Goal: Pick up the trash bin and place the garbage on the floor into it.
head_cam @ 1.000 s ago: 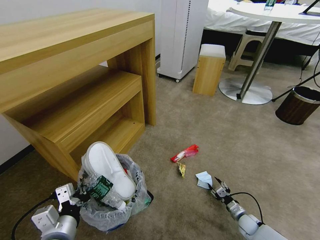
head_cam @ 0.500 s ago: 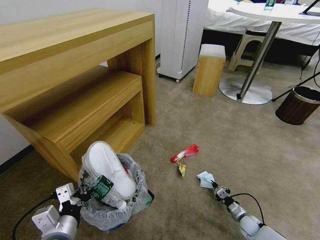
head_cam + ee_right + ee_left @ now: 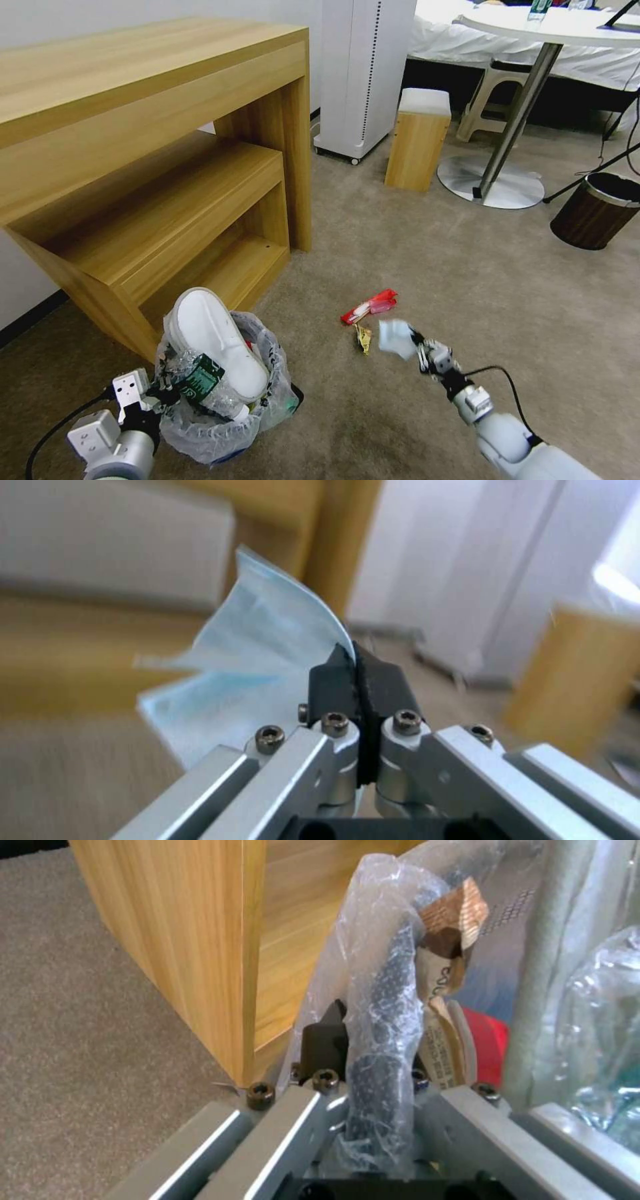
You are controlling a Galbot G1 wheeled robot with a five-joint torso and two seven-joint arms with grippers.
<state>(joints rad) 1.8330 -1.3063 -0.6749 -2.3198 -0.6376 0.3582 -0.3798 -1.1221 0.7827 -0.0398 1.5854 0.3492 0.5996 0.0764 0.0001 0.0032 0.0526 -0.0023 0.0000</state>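
Observation:
The trash bin (image 3: 267, 400), black with a crinkled clear bag, stands low on the left of the floor (image 3: 413, 267). A white slipper (image 3: 213, 340) and a plastic bottle (image 3: 200, 380) stick out of it. My left gripper (image 3: 165, 393) is shut on the bin's bagged rim (image 3: 387, 965); the left wrist view shows the left gripper (image 3: 373, 1040) clamping that rim. To the right, my right gripper (image 3: 420, 351) hangs above the carpet, shut on a pale blue paper (image 3: 395, 337). Up close, the paper (image 3: 267, 645) fans out from the right gripper (image 3: 358, 655). A red wrapper (image 3: 370, 305) and a yellow wrapper (image 3: 363, 338) lie on the floor.
A wooden desk (image 3: 133, 133) with a lower shelf stands just behind the bin. Farther back are a white appliance (image 3: 363, 73), a small wooden stool (image 3: 419, 140), a round table's metal base (image 3: 490, 180) and a brown wood-pattern bin (image 3: 597, 210).
My right gripper closed on the pale blue paper, lifted it off the carpet and carried it left toward the wrappers. The left gripper kept its hold on the bin.

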